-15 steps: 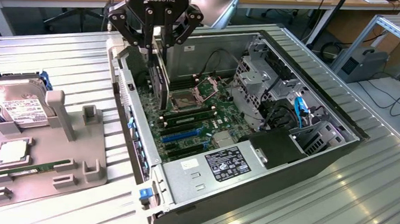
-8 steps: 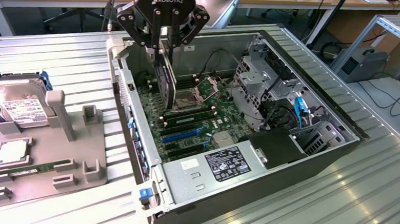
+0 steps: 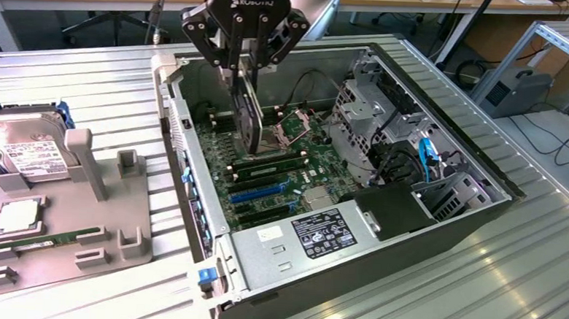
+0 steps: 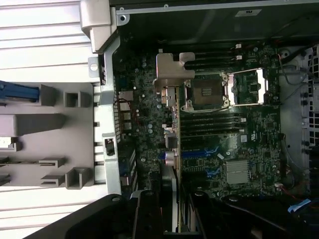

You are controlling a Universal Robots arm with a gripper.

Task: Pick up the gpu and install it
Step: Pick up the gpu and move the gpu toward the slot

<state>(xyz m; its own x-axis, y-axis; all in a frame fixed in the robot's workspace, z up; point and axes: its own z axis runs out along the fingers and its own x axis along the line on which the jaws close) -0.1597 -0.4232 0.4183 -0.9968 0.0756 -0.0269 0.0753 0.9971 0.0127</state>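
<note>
While the gripper [image 3: 243, 64] is hovering over the computer case [image 3: 426, 236], it is clamping the gpu [image 3: 249, 121], which is hanging upright just beneath it.

gpu [image 3: 251, 123]: matt dark board | case [image 3: 386, 271]: dark matt metal | table [image 3: 65, 75]: ribbed shiny metal

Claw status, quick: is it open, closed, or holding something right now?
Claw: closed on the gpu, which it holds on edge over the motherboard.
</note>
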